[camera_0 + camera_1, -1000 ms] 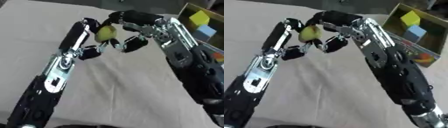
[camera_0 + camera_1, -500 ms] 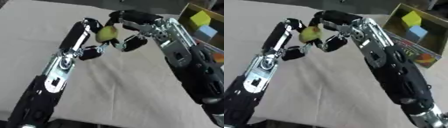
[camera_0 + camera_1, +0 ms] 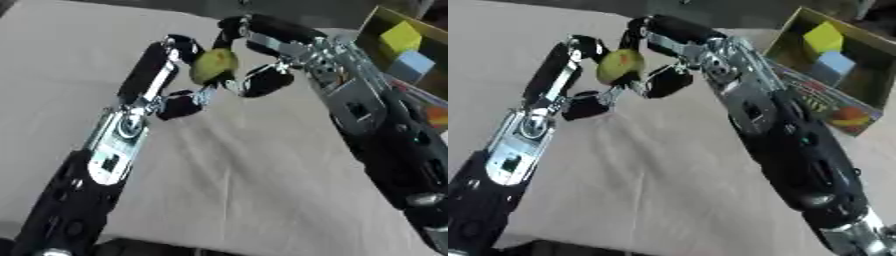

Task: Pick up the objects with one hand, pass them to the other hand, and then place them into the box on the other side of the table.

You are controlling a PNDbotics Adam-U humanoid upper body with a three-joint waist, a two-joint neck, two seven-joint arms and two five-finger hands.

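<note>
A small yellow-green round object [image 3: 214, 65] with a reddish spot hangs above the table's far middle, between my two hands. My left hand [image 3: 179, 47] comes in from the lower left, its fingers curled round the object's left side. From the right, my right hand [image 3: 265, 81] reaches over, fingers bent round the top and right side of the object. Both hands touch it; which one bears it I cannot tell. The open box [image 3: 785, 44] stands at the far right, holding a yellow block [image 3: 822, 37] and a blue block [image 3: 836, 62].
A beige cloth [image 3: 236, 180] covers the table. The box's printed side [image 3: 837, 110] faces my right forearm [image 3: 789, 145], which passes close by it. The table's near edge runs along the bottom of the views.
</note>
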